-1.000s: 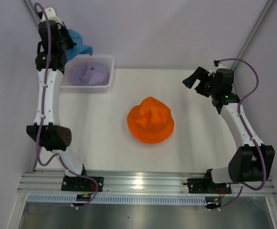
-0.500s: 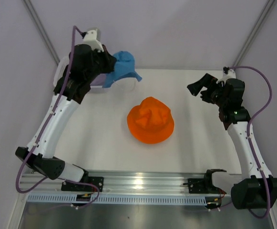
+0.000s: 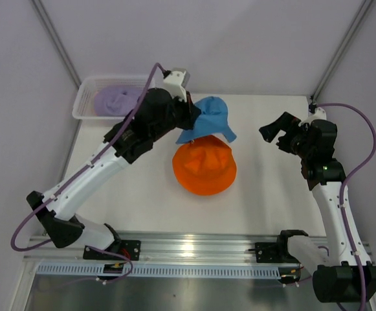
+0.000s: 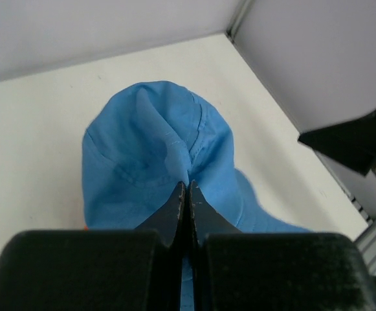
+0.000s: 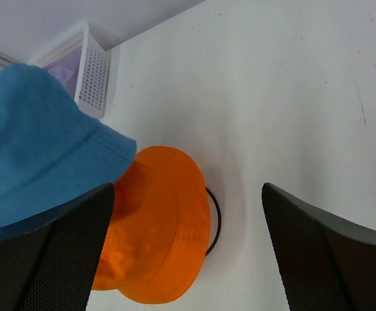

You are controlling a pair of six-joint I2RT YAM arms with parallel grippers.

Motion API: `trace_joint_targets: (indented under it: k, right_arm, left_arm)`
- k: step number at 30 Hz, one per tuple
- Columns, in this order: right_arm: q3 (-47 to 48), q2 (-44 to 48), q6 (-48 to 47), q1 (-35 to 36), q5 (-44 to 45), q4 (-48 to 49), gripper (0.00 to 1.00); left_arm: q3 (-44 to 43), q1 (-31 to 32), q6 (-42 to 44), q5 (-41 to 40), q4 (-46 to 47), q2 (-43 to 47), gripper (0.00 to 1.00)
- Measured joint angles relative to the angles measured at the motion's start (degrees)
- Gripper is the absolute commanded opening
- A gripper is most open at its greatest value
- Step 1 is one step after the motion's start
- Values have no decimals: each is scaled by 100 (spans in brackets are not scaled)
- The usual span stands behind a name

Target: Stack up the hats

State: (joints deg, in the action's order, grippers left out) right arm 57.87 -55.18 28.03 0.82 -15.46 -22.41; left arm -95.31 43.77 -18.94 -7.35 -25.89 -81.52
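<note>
The left hand point(image 4: 186, 189), clenched on the blue hat point(image 3: 211, 120), has swung from the basket point(image 3: 79, 103) to just above the orange hat point(image 3: 204, 167) on the bench point(image 3: 265, 194); release should follow. Right hand point(image 3: 276, 132) hangs released.

Nothing legible in any of my three views. The blue hat point(image 4: 152, 155), the orange hat point(image 3: 204, 170), the white mesh basket point(image 3: 79, 107) and the pale worktop point(image 3: 259, 175) carry no lettering, label, brand or number that I can read.
</note>
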Motion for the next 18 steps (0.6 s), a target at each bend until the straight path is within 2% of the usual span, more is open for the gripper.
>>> trace_joint_targets:
  k: [9, 15, 18]
  right_arm:
    - [0, 0, 4, -9, -4, -50, 100]
    - [-127, 2, 50, -9, -15, -46, 100]
    - [-269, 2, 92, -9, -50, -48, 100]
  left_arm:
    - [1228, 1226, 170, -1202, 179, 273, 1]
    - [1976, 1526, 251, -1626, 369, 509, 1]
    - [2203, 1635, 240, -1716, 466, 610, 8]
